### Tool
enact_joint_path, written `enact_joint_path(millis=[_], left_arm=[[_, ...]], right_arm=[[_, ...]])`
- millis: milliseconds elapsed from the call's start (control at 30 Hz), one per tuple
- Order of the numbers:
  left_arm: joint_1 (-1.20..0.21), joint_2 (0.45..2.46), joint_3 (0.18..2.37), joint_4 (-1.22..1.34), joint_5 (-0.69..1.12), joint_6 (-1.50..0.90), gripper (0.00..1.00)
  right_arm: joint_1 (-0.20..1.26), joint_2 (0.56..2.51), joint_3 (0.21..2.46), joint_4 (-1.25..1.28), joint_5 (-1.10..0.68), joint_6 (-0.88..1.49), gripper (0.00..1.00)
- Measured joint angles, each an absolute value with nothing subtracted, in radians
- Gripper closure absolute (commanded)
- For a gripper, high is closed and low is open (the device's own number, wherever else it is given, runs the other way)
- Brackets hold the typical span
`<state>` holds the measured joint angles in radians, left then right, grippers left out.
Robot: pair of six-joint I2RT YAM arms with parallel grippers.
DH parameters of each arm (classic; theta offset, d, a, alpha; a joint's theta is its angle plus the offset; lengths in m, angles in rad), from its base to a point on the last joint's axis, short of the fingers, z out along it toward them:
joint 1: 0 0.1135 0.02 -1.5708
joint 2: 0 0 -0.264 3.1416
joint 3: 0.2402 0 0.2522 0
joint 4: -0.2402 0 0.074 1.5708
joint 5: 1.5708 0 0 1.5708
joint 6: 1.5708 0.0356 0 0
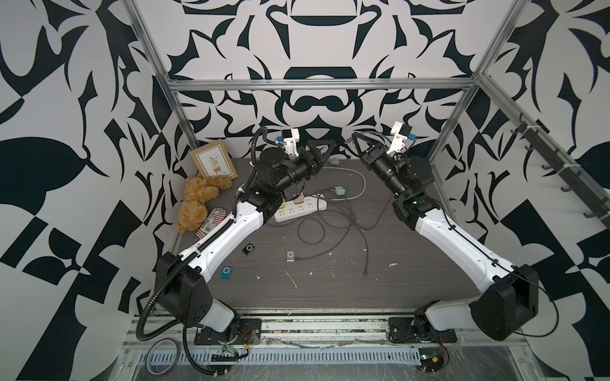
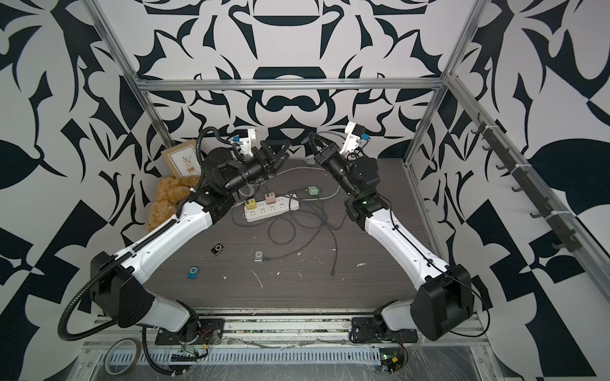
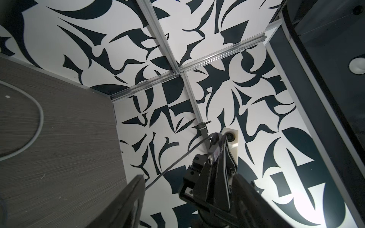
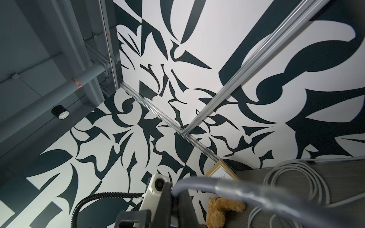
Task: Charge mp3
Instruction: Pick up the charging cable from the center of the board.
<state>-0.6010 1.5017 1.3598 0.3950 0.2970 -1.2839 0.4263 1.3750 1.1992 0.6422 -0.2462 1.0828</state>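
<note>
Three small mp3 players lie on the dark table: a black one [image 1: 248,248], a silver one [image 1: 290,256] with a thin cable running from it, and a blue one [image 1: 226,272]. My right gripper [image 1: 354,136] is raised near the back wall, shut on the plug end of a grey cable [image 3: 213,153]; in the right wrist view that cable [image 4: 217,185] bends out of the shut fingers. My left gripper [image 1: 330,152] hovers just beside it, open and empty, its two fingers [image 3: 136,197] spread and facing the tips of the right gripper.
A white power strip [image 1: 298,207] carries a pink charger [image 1: 298,199] and a yellow charger [image 2: 251,204]. A green charger [image 1: 339,190] lies beside tangled cables; a loose plug [image 1: 365,273] rests mid-table. A teddy bear [image 1: 194,204] and picture frame [image 1: 214,163] fill the back left corner.
</note>
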Motion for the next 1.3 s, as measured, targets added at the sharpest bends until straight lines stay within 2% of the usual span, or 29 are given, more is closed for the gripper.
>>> enact_joint_path(millis=[333,833,1300], left_arm=[[-0.641,1.593,1.4,0.443,0.238,-1.342,0.34],[-0.668,1.656,1.539,0.461,0.216,-1.361,0.37],[-0.683,1.678,1.541,0.461,0.22,-1.39,0.5]], right_arm=[[0.428,1.366,1.178,0.687,-0.239,1.103,1.0],[0.432,1.356,1.148,0.71,-0.237,1.112,1.0],[0.434,1.356,1.14,0.723,-0.231,1.124,1.0]])
